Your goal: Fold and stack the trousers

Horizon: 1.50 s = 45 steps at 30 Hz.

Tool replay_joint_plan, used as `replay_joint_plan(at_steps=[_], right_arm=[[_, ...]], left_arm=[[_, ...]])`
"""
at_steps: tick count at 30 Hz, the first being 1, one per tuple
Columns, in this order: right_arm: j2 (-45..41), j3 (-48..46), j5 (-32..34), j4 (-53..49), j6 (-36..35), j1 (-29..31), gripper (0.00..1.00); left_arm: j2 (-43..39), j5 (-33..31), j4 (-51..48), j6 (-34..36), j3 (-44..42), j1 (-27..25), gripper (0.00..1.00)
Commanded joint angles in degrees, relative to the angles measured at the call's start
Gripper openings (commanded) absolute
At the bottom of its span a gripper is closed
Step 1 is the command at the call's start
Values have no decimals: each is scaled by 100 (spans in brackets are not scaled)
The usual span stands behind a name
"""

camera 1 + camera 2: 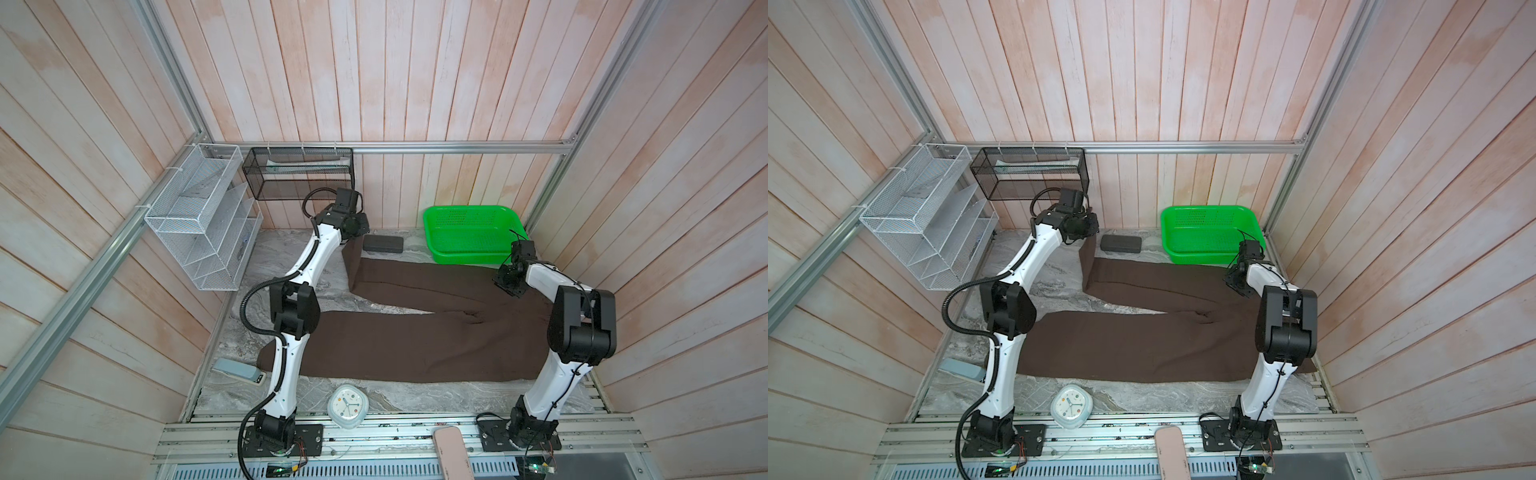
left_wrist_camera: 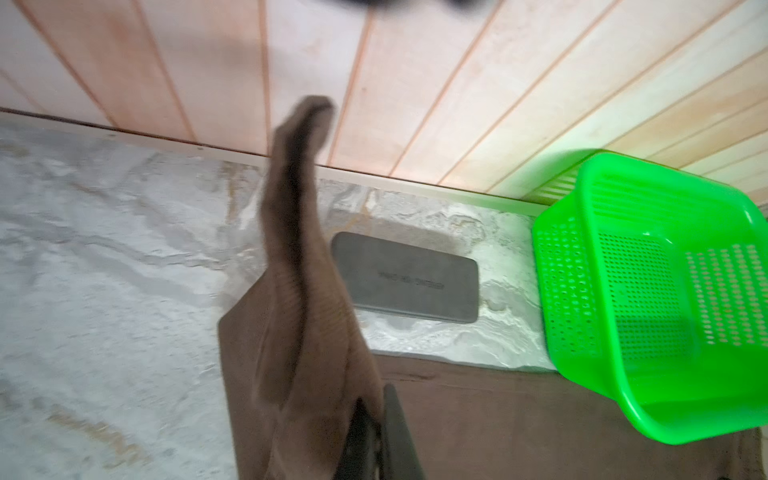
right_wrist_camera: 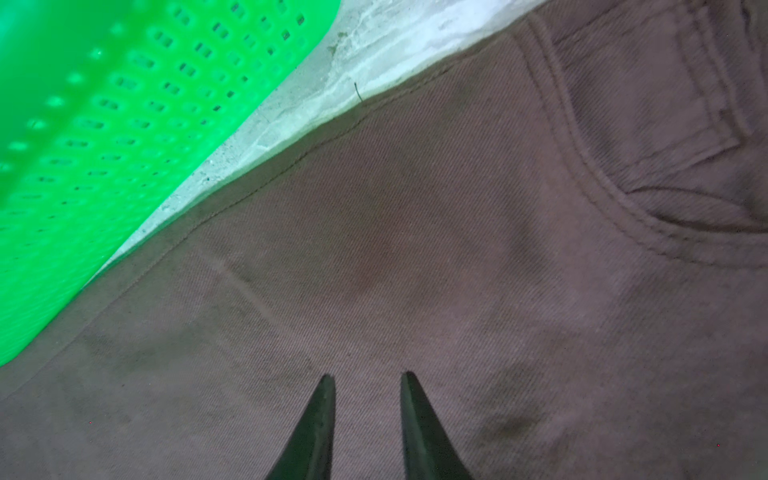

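Note:
The brown trousers (image 1: 415, 340) (image 1: 1142, 345) lie spread on the marble table, legs pointing left and waist at the right. My left gripper (image 1: 351, 239) (image 1: 1086, 237) is at the cuff of the far leg. In the left wrist view it (image 2: 376, 397) is shut on the trousers (image 2: 299, 291), and a strip of cuff cloth rises off the table. My right gripper (image 1: 509, 284) (image 1: 1237, 284) hovers over the hip area beside the green basket. In the right wrist view it (image 3: 369, 375) stands slightly open, with nothing between the fingers and the trousers (image 3: 415, 249) below.
The green basket (image 1: 469, 241) (image 1: 1208, 237) (image 2: 644, 291) (image 3: 104, 124) sits at the back right. A dark grey case (image 1: 382, 244) (image 2: 407, 278) lies beside the lifted cuff. A clock (image 1: 348, 405) and a blue-grey stapler (image 1: 239, 371) sit near the front. Wire racks (image 1: 199, 216) hang on the left wall.

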Motion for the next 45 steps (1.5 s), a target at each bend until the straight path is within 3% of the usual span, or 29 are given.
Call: replay_joint_plan(at_steps=[1, 2, 4, 8, 12, 16, 23, 29, 45], right_arm=[[-157, -96, -22, -77, -31, 33, 29], [-150, -93, -22, -77, -33, 29, 29], [-142, -89, -28, -77, -35, 30, 29], [-167, -98, -30, -86, -41, 27, 29], [-191, -108, -48, -86, -26, 27, 29], [-194, -106, -58, -95, -20, 64, 29], [-212, -81, -22, -142, -57, 81, 29], [-247, -63, 13, -183, -94, 82, 29], [-247, -142, 5, -126, -138, 80, 29]], left_arm=[[624, 293, -668, -204, 397, -164, 20], [673, 405, -628, -199, 375, -256, 32], [629, 430, -568, -119, 223, -402, 47], [-28, 227, -133, 1, -624, -442, 57], [-461, 60, 156, 191, -1117, -296, 58], [-26, 217, -68, 502, -642, -74, 56], [695, 1341, 300, 986, 56, 29, 59], [1033, 1771, 652, 1141, 168, 28, 61], [1727, 1528, 1102, 1445, 444, -26, 68]])
